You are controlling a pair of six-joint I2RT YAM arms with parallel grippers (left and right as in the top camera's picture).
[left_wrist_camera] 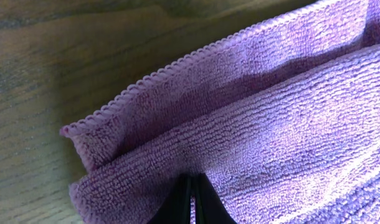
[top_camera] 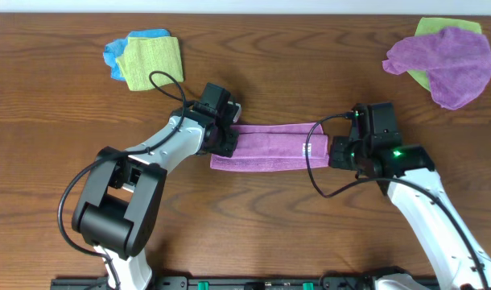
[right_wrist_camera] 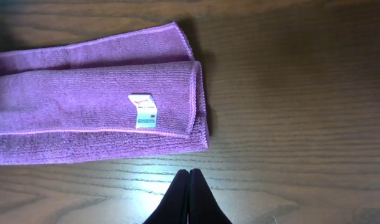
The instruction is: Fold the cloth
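Cloth (top_camera: 270, 147): a long folded strip at frame centre on the surface (top_camera: 253, 234). Left gripper (left_wrist_camera: 191, 198) is closed, tips against the cloth's left end. Right gripper (right_wrist_camera: 190, 190) is closed and empty, just off the end bearing the white tag (right_wrist_camera: 143, 111). The next fold should bring the short ends together squarely.

Folded cloth (left_wrist_camera: 252, 118) against closed jaws

I log the cloth (right_wrist_camera: 84, 106) as matt ribbed microfibre with a papery white tag (right_wrist_camera: 143, 111), lying on the satin wood-grain table (right_wrist_camera: 289, 93).
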